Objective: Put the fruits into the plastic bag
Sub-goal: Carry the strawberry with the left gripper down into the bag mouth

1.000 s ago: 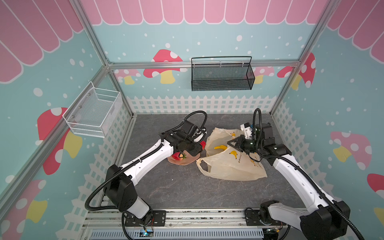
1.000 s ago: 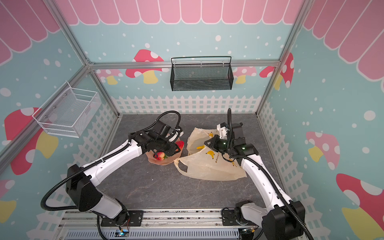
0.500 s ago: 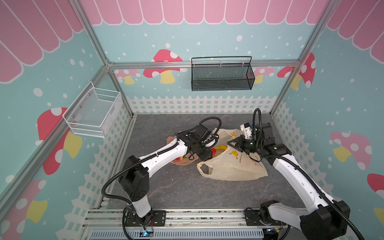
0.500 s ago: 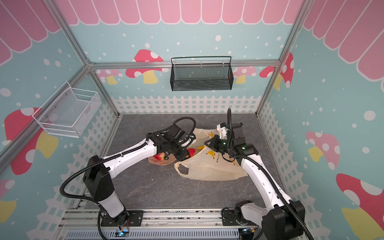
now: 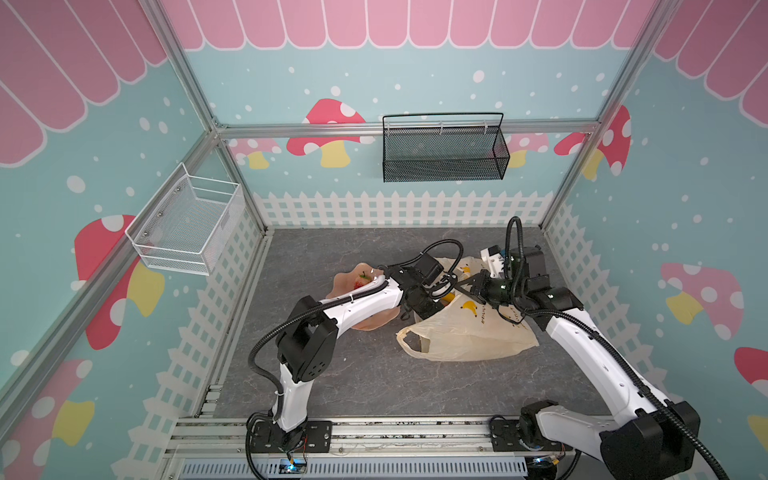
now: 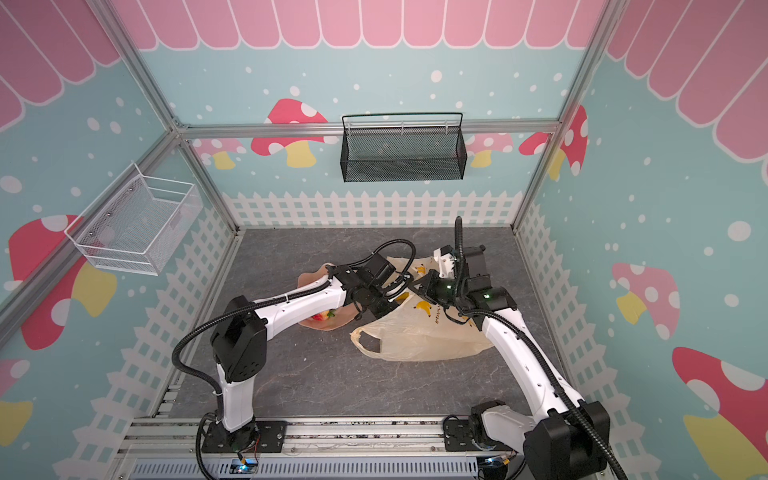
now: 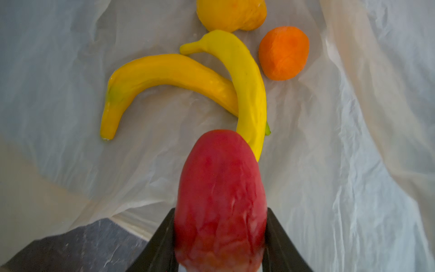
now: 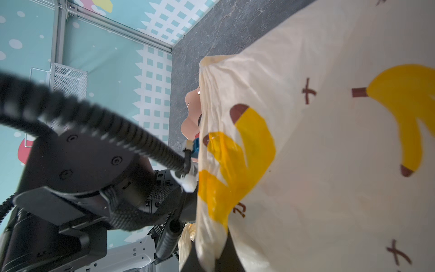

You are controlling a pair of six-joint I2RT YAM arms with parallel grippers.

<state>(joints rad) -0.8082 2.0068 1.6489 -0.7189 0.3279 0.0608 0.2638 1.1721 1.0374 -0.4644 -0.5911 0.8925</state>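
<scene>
Carrying: left end effector [image 7: 220, 237] clamped on a red oblong fruit, at the mouth of the plastic bag [image 5: 478, 336].
Change: a second ago it hung over the pink dish [image 5: 353, 276]; it has swung across since.
Right end effector [image 5: 464, 286]: pinched shut on the bag's upper rim, unmoved.
Already bagged: two bananas [image 7: 169, 73] [image 7: 250, 94], an orange [image 7: 283, 53], a pear [image 7: 231, 14].
Bag: lying on the table [image 5: 332, 374], just beside the dish.
</scene>
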